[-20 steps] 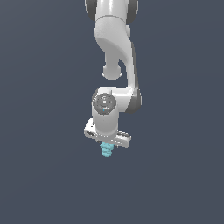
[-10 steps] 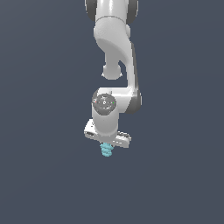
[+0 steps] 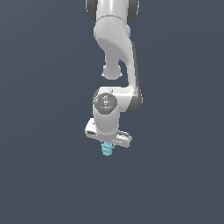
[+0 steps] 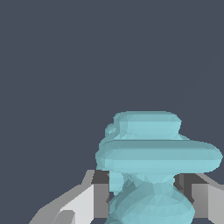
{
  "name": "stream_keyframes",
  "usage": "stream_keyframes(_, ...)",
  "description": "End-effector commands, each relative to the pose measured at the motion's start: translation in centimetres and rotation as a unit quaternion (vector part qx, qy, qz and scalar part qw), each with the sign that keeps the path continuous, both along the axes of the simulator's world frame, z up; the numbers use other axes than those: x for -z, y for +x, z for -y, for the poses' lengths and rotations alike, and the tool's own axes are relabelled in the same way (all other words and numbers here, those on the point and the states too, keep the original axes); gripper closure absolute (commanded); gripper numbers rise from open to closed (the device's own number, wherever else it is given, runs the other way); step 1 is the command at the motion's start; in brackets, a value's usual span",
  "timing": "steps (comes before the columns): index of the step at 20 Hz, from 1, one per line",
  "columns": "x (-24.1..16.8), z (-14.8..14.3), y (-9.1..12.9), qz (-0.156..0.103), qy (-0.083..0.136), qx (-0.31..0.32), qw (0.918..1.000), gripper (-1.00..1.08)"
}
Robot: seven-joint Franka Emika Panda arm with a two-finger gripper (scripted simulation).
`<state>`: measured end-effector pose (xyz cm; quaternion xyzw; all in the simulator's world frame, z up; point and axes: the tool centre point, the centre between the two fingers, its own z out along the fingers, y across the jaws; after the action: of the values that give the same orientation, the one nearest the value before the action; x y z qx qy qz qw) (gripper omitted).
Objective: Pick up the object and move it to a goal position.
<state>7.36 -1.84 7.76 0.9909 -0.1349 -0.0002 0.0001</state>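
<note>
- Gripper [image 3: 106, 146] pinching the object [image 3: 107, 149] between its fingers [image 4: 94, 197]; ridged cyan lump pokes out just below.
- Against a second ago: almost no shift, grip unchanged.
- Judgement: grasp secure; carry to goal remains. No goal marker visible.

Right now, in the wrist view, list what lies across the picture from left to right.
One finger of the tool → the light-cyan ridged object held between the fingers → the other finger.
</note>
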Motion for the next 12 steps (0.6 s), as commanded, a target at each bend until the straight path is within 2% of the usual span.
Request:
stream_keyframes(1,-0.1,-0.5,-0.3,0.000,0.000,0.000,1.0000,1.08)
stream_keyframes(7,-0.3,-2.5,-1.9,0.000,0.000,0.000,1.0000,1.08)
stream_keyframes(12,-0.6,-5.5,-4.2,0.000,0.000,0.000,1.0000,1.08)
